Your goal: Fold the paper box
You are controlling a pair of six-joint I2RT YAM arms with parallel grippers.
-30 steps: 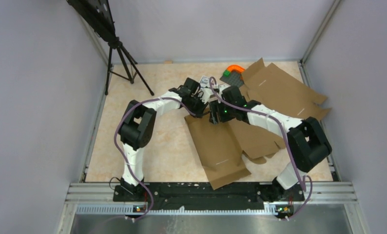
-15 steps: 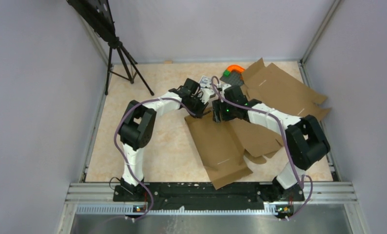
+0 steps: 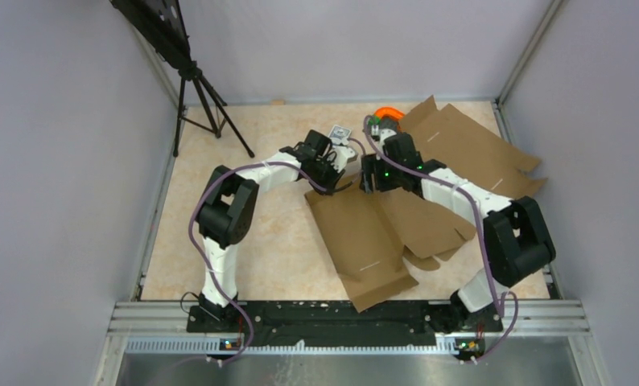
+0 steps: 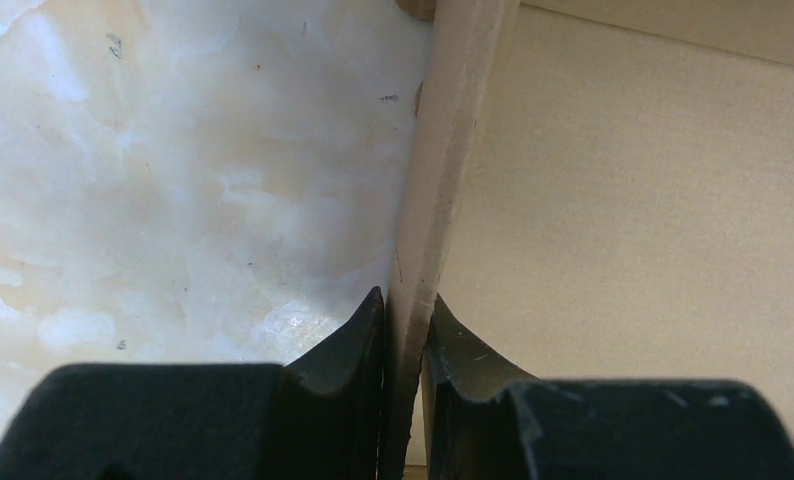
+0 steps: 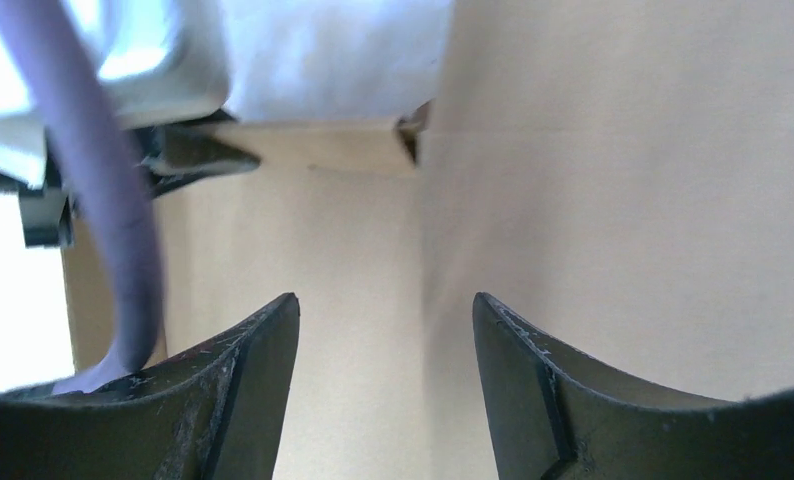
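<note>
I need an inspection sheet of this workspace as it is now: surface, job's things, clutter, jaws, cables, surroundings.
Surface: marbled beige table top, partly covered by cardboard.
Job's things: brown cardboard die-cut blank, at centre, not yet a box.
Clutter: second flat brown cardboard sheet, far right; small grey card pack; orange curved object.
Jaws: left jaws shut on the blank's edge; right jaws open over cardboard, holding nothing.
Cables: purple cable along each arm.
Surroundings: black tripod, far left; grey walls.
</note>
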